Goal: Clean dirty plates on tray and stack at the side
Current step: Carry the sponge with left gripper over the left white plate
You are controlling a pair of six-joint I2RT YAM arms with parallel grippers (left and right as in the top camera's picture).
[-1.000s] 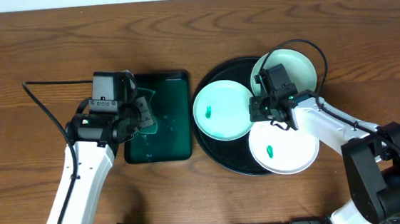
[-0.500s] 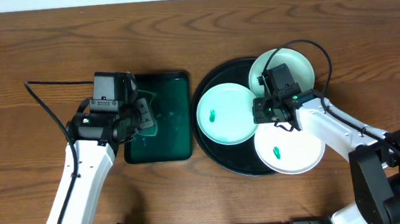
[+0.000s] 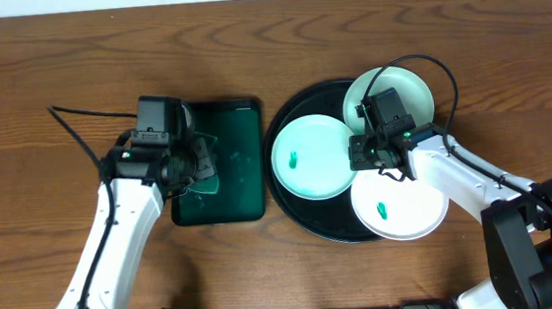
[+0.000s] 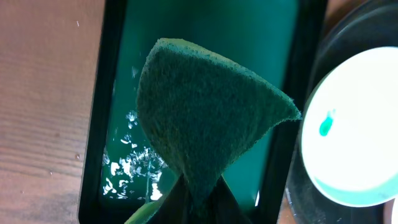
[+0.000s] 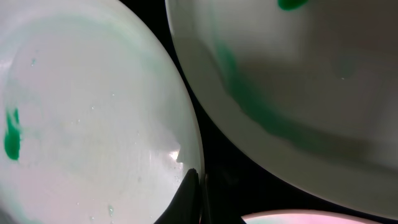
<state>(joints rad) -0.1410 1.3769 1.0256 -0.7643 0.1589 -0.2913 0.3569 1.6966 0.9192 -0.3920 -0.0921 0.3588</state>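
Three white plates lie on the round black tray [image 3: 306, 216]: one on its left [image 3: 311, 157], one at the back right [image 3: 390, 94], one at the front right [image 3: 398, 204]. Green smears mark the left and front plates. My right gripper [image 3: 355, 154] sits where their rims meet. In the right wrist view it [image 5: 194, 190] is shut on the rim of a smeared plate [image 5: 93, 124], and a second plate [image 5: 298, 74] lies close beside it. My left gripper [image 3: 198, 167] hangs over the dark green tray [image 3: 235, 192], shut on a green scouring pad [image 4: 205, 118].
The dark green rectangular tray [image 4: 267, 37] holds a film of water with bright glints. It lies directly left of the black tray. Brown wooden table [image 3: 32, 65] surrounds both trays. A black cable [image 3: 85, 115] trails from the left arm.
The right gripper shifted slightly right, and the left and front plates moved with it, then stayed still. The left arm edged downward with the pad.
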